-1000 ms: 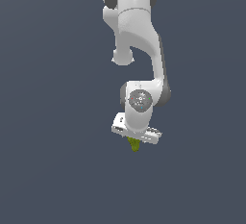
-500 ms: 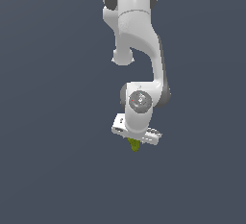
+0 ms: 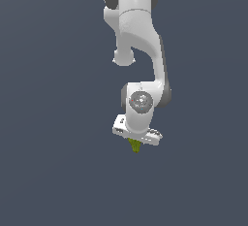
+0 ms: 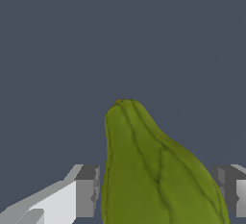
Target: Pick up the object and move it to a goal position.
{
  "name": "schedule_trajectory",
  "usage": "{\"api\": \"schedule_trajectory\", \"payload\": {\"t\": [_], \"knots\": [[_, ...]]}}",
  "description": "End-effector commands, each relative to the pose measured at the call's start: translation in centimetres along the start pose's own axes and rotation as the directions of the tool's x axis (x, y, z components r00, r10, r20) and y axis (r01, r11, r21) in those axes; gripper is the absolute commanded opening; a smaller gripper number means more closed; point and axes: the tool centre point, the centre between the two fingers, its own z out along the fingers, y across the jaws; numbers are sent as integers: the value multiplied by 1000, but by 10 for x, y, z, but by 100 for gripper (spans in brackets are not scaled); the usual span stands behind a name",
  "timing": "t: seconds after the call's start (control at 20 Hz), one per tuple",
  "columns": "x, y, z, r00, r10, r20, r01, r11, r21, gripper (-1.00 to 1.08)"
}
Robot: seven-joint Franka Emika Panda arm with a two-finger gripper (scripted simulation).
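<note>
One white arm hangs over a plain dark ground with no edge or corner showing, and I cannot tell whether that ground is a tabletop. One claw points down, its two fingers open on either side of the single object, which sits between them with its narrow tip poking out below. The object is small, ribbed and pear-shaped, and likely light and stiff. Its tapering sides could slip, so the wider end looks the safer hold. No goal marker is visible.
</note>
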Motion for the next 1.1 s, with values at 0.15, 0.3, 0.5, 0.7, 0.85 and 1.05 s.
{"api": "schedule_trajectory", "payload": {"t": [0.15,0.3,0.5,0.7,0.85,1.05], "knots": [[-1,7,-18,1000,0,-3,0,1000,1,-100],[-3,15,-33,1000,0,-3,0,1000,1,-100],[-6,29,-63,1000,1,-3,-1,1000,1,-100],[-10,48,-102,1000,1,-3,-1,1000,2,-100],[-13,63,-135,1000,1,-3,-1,1000,2,-100],[-16,81,-175,1000,1,-3,-1,1000,2,-100]]}}
